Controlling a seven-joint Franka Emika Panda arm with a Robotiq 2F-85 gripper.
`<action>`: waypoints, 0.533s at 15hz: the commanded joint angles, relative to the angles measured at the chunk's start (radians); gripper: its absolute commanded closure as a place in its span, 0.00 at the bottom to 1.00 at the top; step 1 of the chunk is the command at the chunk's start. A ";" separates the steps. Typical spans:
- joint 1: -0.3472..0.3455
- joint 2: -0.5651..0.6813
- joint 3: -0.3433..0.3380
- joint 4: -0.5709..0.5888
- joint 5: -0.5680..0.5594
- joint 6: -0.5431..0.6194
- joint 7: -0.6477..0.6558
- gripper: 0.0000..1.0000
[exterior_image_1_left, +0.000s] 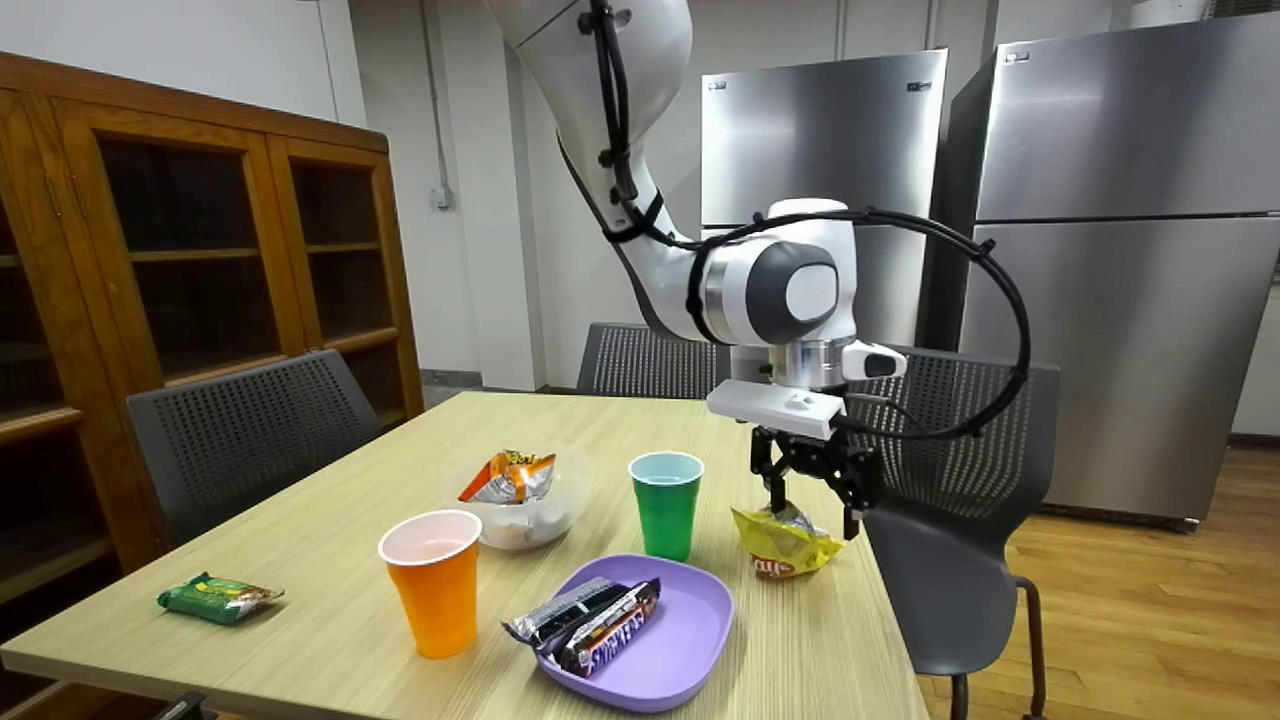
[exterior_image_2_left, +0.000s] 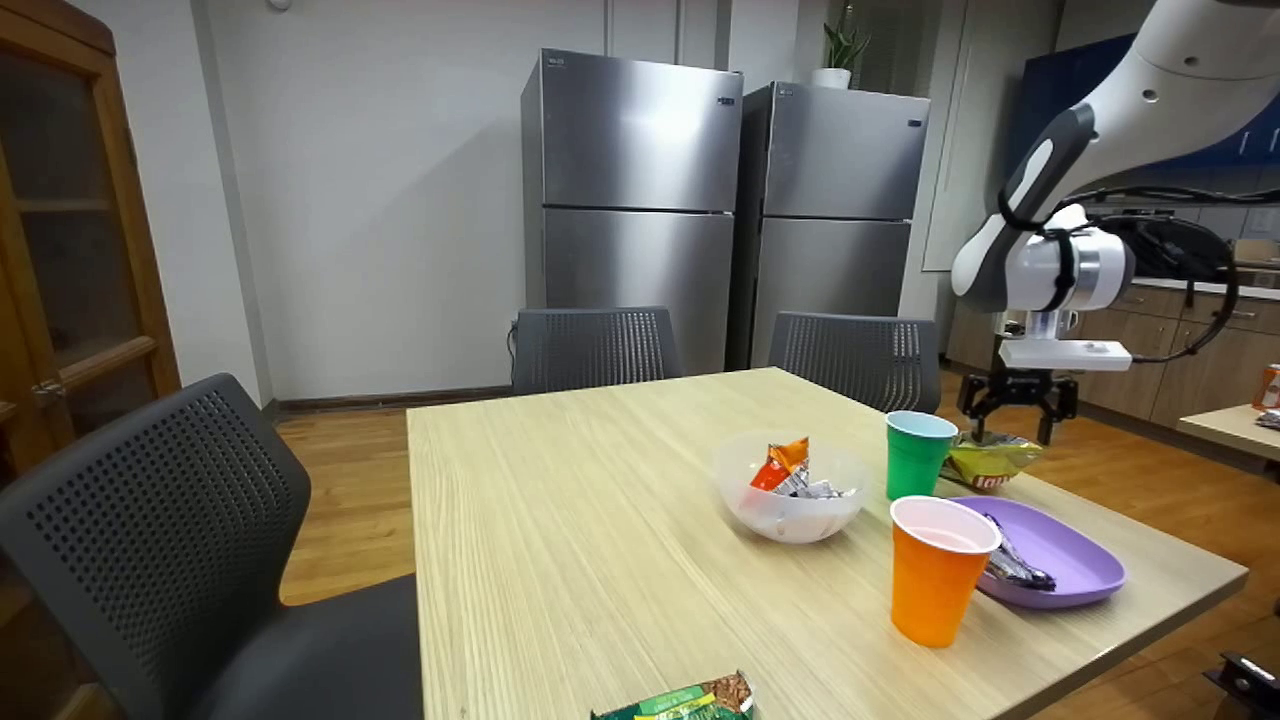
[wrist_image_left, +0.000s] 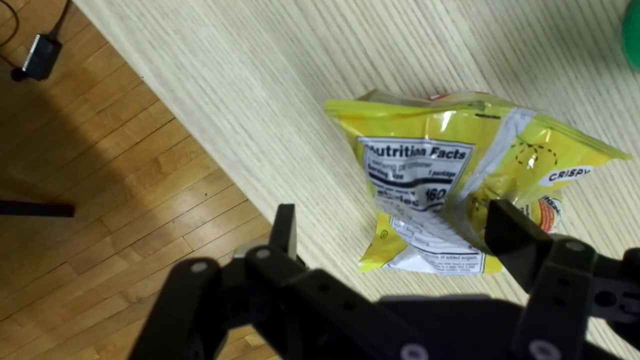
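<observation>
Yellow chip bag (wrist_image_left: 440, 185) has bare tabletop (wrist_image_left: 250, 105) between it and the edge (wrist_image_left: 203, 142), the pincer (wrist_image_left: 393, 215) spread wide, empty.

Wrist view close, downward; exterior views share table (exterior_image_1_left: 340, 540)

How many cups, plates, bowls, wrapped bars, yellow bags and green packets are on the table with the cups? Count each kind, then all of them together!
Cups: 2
Plate: 1
Bowl: 1
Wrapped bars: 2
Yellow bag: 1
Green packet: 1
Total: 8
</observation>
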 joint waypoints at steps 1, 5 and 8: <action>-0.027 -0.004 0.021 0.020 -0.017 -0.026 -0.028 0.28; -0.028 -0.003 0.022 0.019 -0.016 -0.028 -0.033 0.53; -0.028 -0.002 0.023 0.017 -0.016 -0.027 -0.035 0.76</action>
